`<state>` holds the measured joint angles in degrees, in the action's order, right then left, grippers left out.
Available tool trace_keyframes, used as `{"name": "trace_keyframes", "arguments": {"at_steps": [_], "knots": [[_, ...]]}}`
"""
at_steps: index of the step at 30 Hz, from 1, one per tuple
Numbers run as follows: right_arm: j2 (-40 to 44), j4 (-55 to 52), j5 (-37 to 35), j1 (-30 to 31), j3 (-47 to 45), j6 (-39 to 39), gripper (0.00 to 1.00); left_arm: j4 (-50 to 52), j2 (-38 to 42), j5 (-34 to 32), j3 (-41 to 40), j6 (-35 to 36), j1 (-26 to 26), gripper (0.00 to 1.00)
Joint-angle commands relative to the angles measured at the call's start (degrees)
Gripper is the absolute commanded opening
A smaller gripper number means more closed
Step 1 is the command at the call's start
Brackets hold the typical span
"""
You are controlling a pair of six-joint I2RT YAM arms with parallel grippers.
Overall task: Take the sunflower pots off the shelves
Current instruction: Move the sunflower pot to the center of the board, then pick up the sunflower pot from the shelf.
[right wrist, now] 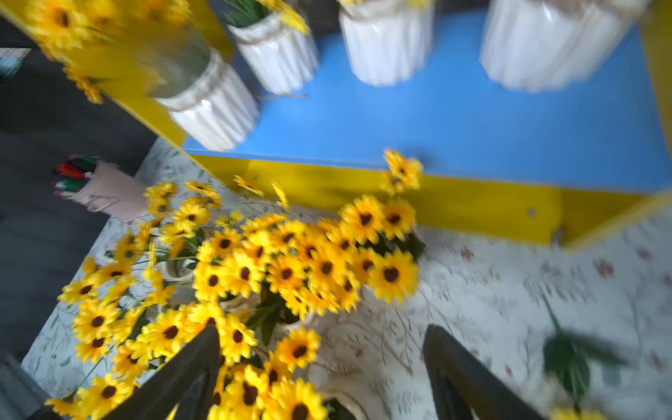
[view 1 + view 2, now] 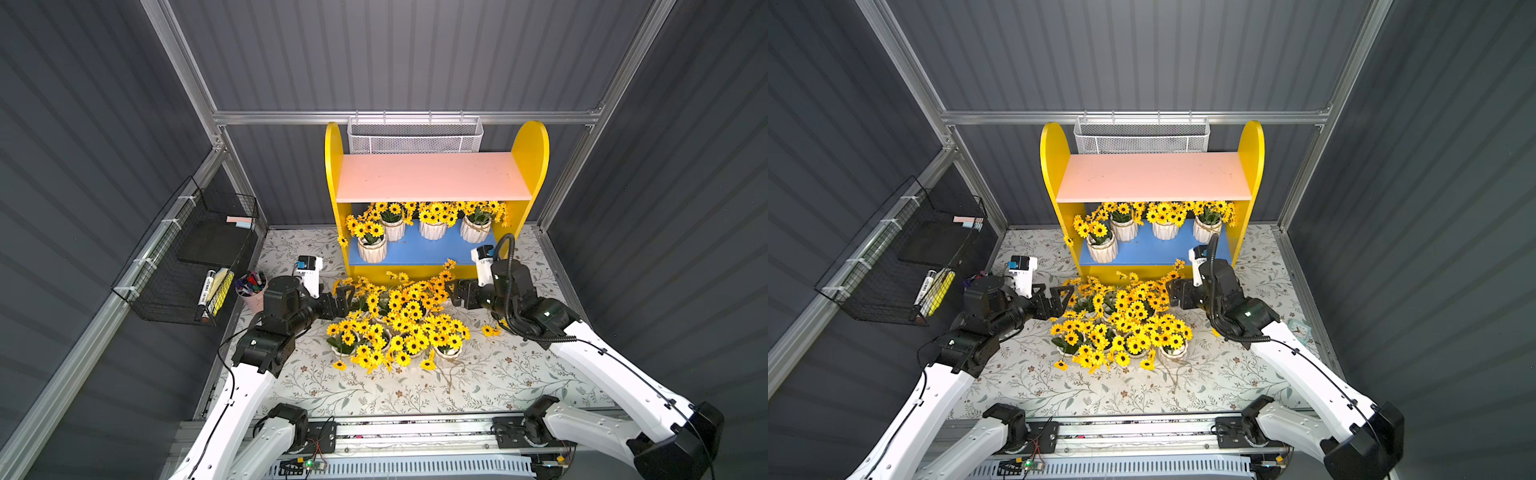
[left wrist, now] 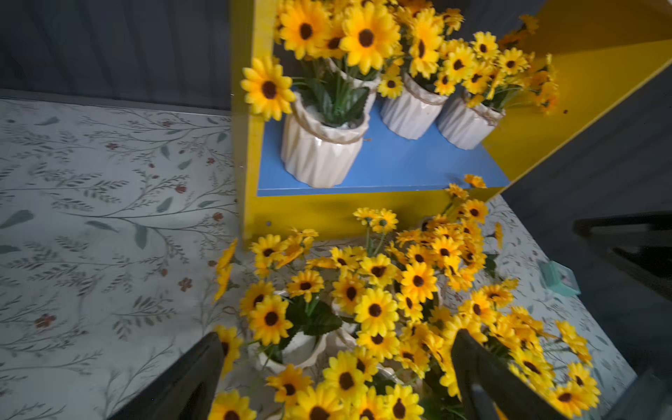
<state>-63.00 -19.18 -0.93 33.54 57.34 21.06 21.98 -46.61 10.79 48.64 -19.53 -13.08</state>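
The right gripper had its jaws spread wide and gripped nothing, just beside the cluster of sunflower pots on the surface. The left gripper was spread too and empty, against the cluster's outer flowers. Four more pots stood on the blue lower board of the shelves.

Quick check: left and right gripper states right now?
Left gripper: open, holding nothing.
Right gripper: open, holding nothing.
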Motion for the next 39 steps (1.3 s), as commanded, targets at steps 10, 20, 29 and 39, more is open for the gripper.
{"name": "trace_keyframes", "arguments": {"at_steps": [10, 20, 29, 39], "knots": [[-33.7, 27.3, 5.9, 7.1, 21.8, -18.0, 0.99, -0.5, 5.3, -9.8, -5.7, 2.3, -0.4, 0.99], [-48.2, 33.7, 3.7, 7.7, 31.8, -20.8, 0.99, -1.0, 5.5, -5.1, -5.8, 2.2, -0.4, 0.99], [-56.4, 25.2, 3.1, 7.9, 44.1, -19.3, 0.99, -0.8, 6.0, -4.7, -5.7, 2.7, -0.4, 1.0], [-60.1, 22.4, -3.0, 10.0, 47.9, -23.1, 0.99, -1.1, 6.4, -4.1, -5.9, 2.6, -0.4, 0.99]]}}
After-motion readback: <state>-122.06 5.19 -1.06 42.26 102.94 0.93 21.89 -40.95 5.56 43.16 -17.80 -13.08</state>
